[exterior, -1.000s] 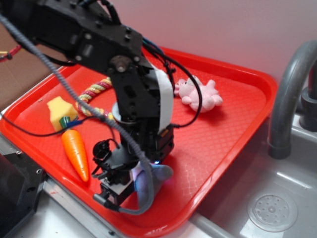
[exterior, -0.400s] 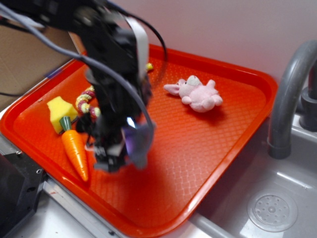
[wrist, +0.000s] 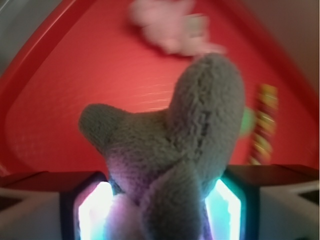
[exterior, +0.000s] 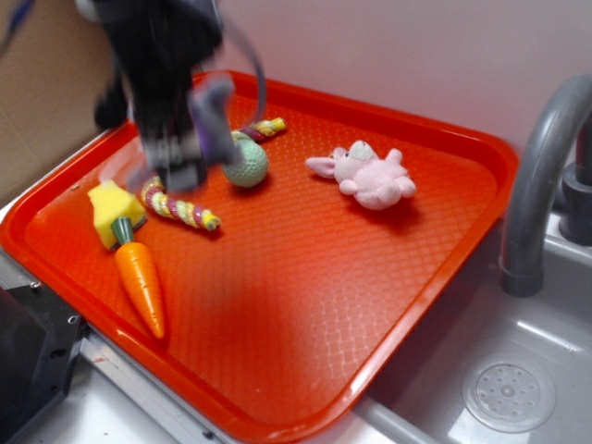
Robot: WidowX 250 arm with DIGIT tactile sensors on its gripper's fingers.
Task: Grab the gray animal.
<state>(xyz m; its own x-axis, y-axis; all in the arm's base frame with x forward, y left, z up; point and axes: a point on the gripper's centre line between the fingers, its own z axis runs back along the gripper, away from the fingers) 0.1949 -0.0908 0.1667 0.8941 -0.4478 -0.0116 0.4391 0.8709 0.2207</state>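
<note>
My gripper [exterior: 190, 139] is blurred and held above the far left part of the red tray [exterior: 370, 277]. It is shut on the gray animal [exterior: 215, 125], a small gray plush bunny. In the wrist view the gray animal [wrist: 175, 150] fills the middle, pinched between my two lit fingers [wrist: 92, 210], with its gray limbs sticking out toward the tray. My gripper [wrist: 160, 210] holds it clear of the tray floor.
On the tray lie a pink plush bunny [exterior: 370, 174], a green ball [exterior: 246, 162] on a striped rope [exterior: 180, 205], a yellow sponge [exterior: 114, 208] and an orange carrot [exterior: 141, 282]. A gray faucet [exterior: 546, 176] and sink [exterior: 518, 370] are at the right.
My gripper has risen from the tray's near edge and moved to the far left, carrying the gray animal with it. The green ball and rope are now uncovered.
</note>
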